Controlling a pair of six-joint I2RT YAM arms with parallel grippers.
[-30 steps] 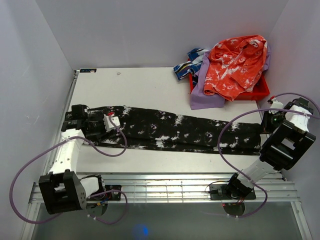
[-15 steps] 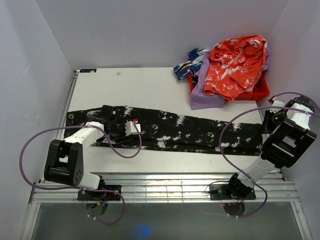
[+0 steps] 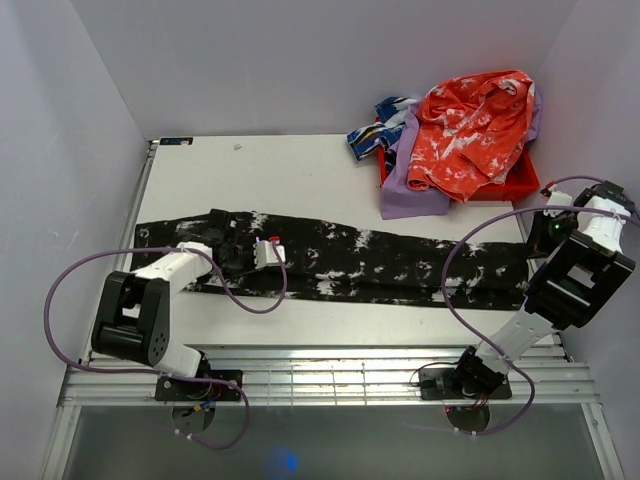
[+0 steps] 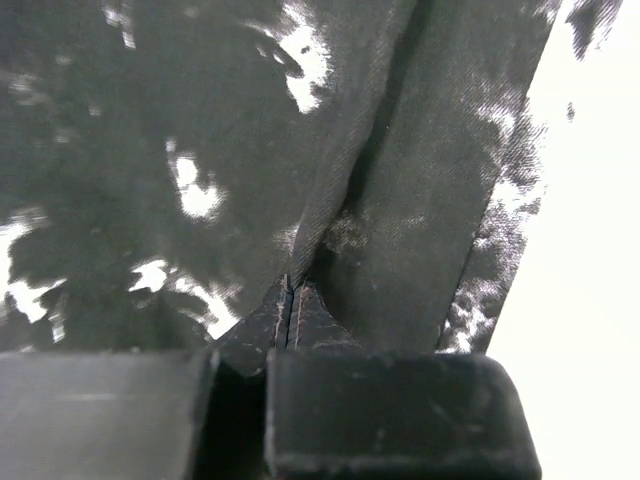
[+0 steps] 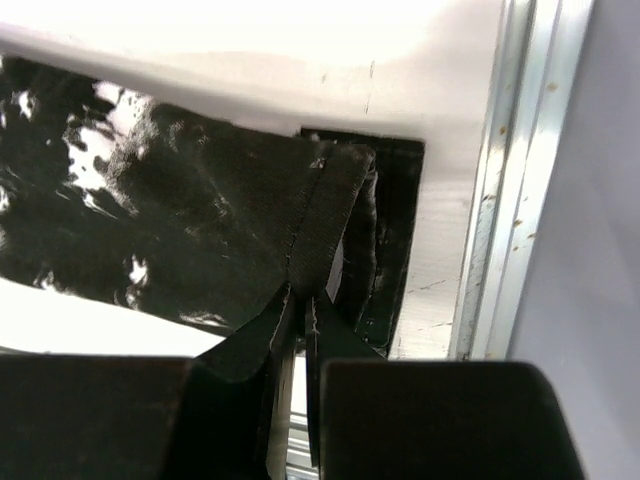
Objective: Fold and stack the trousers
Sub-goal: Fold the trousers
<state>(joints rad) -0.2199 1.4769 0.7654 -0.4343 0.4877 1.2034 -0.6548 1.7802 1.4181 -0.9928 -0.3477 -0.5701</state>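
Observation:
The black, white-splattered trousers (image 3: 380, 265) lie stretched left to right across the middle of the table. My left gripper (image 3: 266, 263) is down on their left part. In the left wrist view its jaws (image 4: 290, 292) are shut on a raised ridge of the trouser fabric (image 4: 345, 170). At the right end of the trousers my right gripper (image 3: 537, 243) holds the cloth. The right wrist view shows this gripper (image 5: 300, 298) shut on the dark band at the trousers' (image 5: 200, 210) end, lifted a little off the table.
A red bin (image 3: 515, 185) at the back right holds an orange-red speckled garment (image 3: 470, 125), a lilac cloth (image 3: 405, 190) and a blue-white patterned cloth (image 3: 380, 125). A metal rail (image 3: 330, 380) runs along the near edge. The table's right rail (image 5: 520, 170) is close to the right gripper.
My left arm swung from the trousers' left end towards the middle, and its jaws closed on a ridge of fabric. The right gripper shifted slightly right and back, still holding the end.

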